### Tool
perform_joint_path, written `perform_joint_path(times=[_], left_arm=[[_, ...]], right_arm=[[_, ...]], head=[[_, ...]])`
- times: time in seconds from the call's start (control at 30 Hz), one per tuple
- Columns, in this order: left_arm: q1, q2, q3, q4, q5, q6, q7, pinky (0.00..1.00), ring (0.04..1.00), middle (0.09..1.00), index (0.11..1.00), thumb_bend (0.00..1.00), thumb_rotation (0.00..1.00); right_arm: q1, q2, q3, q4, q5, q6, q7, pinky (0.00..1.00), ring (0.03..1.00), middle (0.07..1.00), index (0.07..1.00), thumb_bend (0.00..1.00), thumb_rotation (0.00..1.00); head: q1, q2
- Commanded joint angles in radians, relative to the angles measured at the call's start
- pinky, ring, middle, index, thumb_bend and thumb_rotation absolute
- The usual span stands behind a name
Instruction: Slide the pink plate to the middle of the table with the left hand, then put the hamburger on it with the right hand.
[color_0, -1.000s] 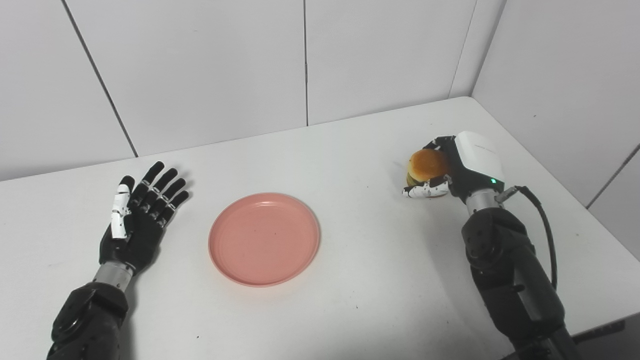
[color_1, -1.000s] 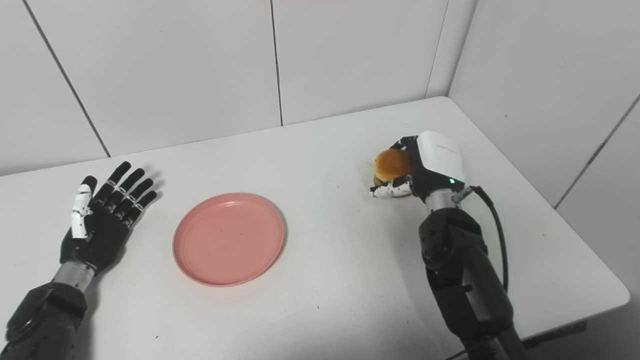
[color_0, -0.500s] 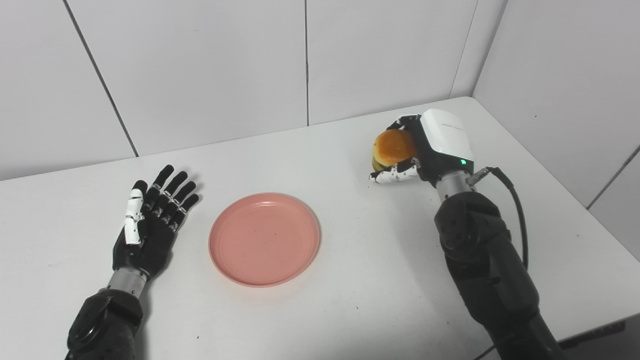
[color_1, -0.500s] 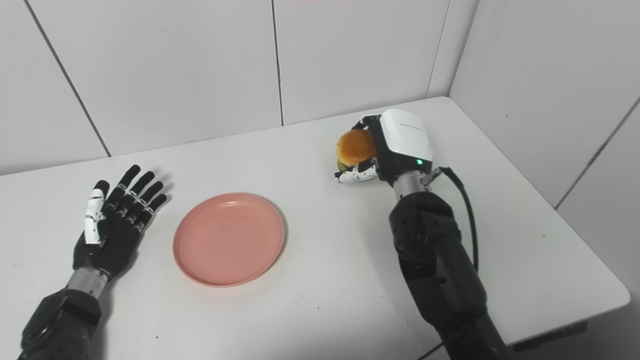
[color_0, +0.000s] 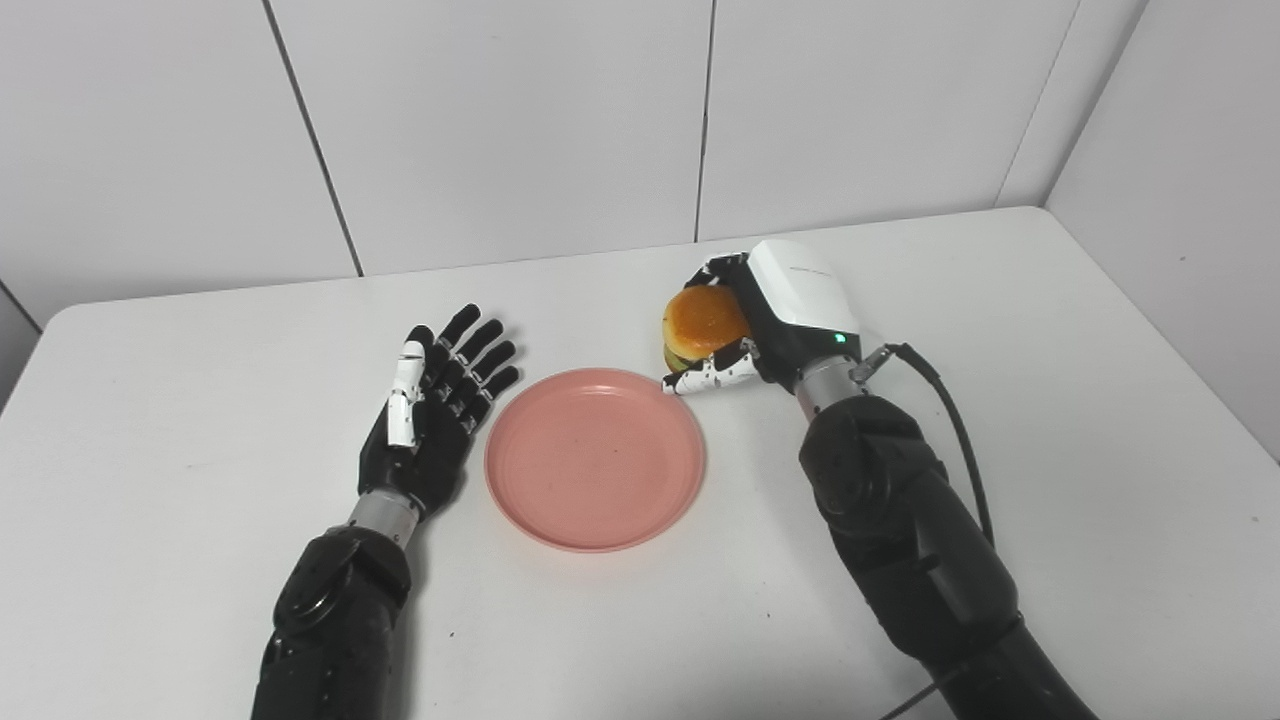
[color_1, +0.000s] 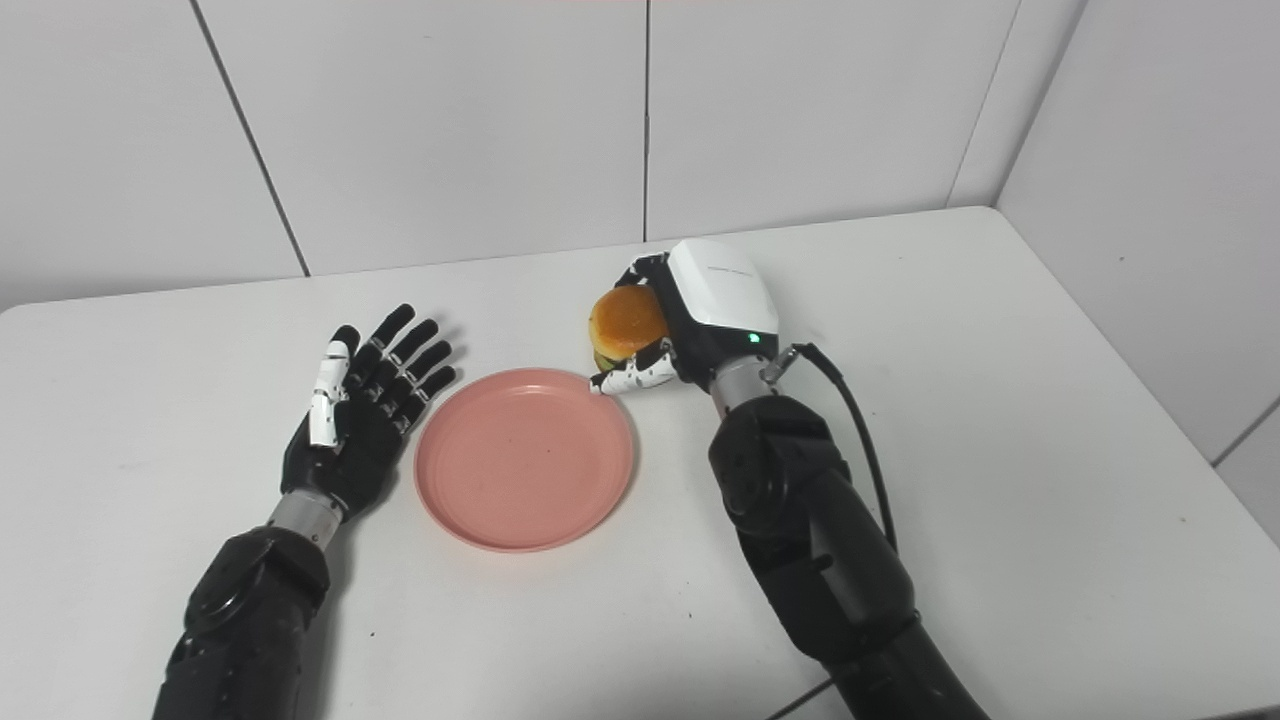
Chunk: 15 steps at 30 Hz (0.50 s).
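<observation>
Carrying the hamburger (color_0: 702, 325) toward the pink plate (color_0: 595, 458), fingers of the right hand (color_0: 760, 325) clasped around the bun.

The burger hangs just past the plate's far-right rim, so the plate's centre lies toward the near-left of it. The plate sits mid-table (color_0: 1050, 400); the left hand (color_0: 430, 420) lies just beside its left rim, palm up, fingers spread, holding nothing. No legible writing.
</observation>
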Motion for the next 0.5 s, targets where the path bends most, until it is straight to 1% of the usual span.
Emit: perform_joint_path(times=[0.0,0.1,0.2,0.23,0.3,0.33,0.47], left_arm=[[0.043,-0.013,-0.015,0.028,0.037,0.069,0.038,0.86,0.861,0.869,0.868,0.39,1.00],[0.043,-0.023,-0.016,0.024,0.043,0.071,0.045,0.85,0.858,0.866,0.866,0.39,1.00],[0.046,-0.035,-0.027,0.011,0.057,0.075,0.054,0.85,0.856,0.864,0.867,0.39,1.00],[0.046,-0.038,-0.029,0.008,0.060,0.076,0.057,0.85,0.852,0.861,0.865,0.39,1.00],[0.046,-0.040,-0.029,0.006,0.063,0.077,0.059,0.85,0.850,0.859,0.865,0.39,1.00],[0.046,-0.044,-0.033,0.002,0.069,0.079,0.064,0.85,0.850,0.859,0.865,0.39,1.00],[0.045,-0.058,-0.044,-0.006,0.082,0.085,0.082,0.86,0.850,0.858,0.862,0.39,1.00]], right_arm=[[-0.044,0.015,0.012,-0.004,0.010,-0.065,-0.054,0.28,0.368,0.465,0.489,0.51,0.13],[-0.046,0.025,0.029,0.005,0.008,-0.054,-0.055,0.25,0.334,0.431,0.489,0.52,0.14],[-0.050,0.043,0.064,0.031,0.009,-0.071,-0.056,0.21,0.293,0.389,0.487,0.52,0.13],[-0.051,0.046,0.071,0.035,0.009,-0.072,-0.058,0.19,0.283,0.377,0.487,0.52,0.13],[-0.052,0.045,0.078,0.038,0.011,-0.070,-0.062,0.19,0.278,0.372,0.487,0.52,0.13],[-0.055,0.052,0.085,0.048,0.010,-0.070,-0.067,0.19,0.277,0.371,0.487,0.52,0.13],[-0.066,0.069,0.119,0.089,0.003,-0.083,-0.085,0.19,0.287,0.391,0.488,0.52,0.13]], head=[[0.018,0.000],[0.024,0.001],[0.071,0.014],[0.071,0.014],[0.071,0.014],[0.103,0.020],[0.124,0.023]])
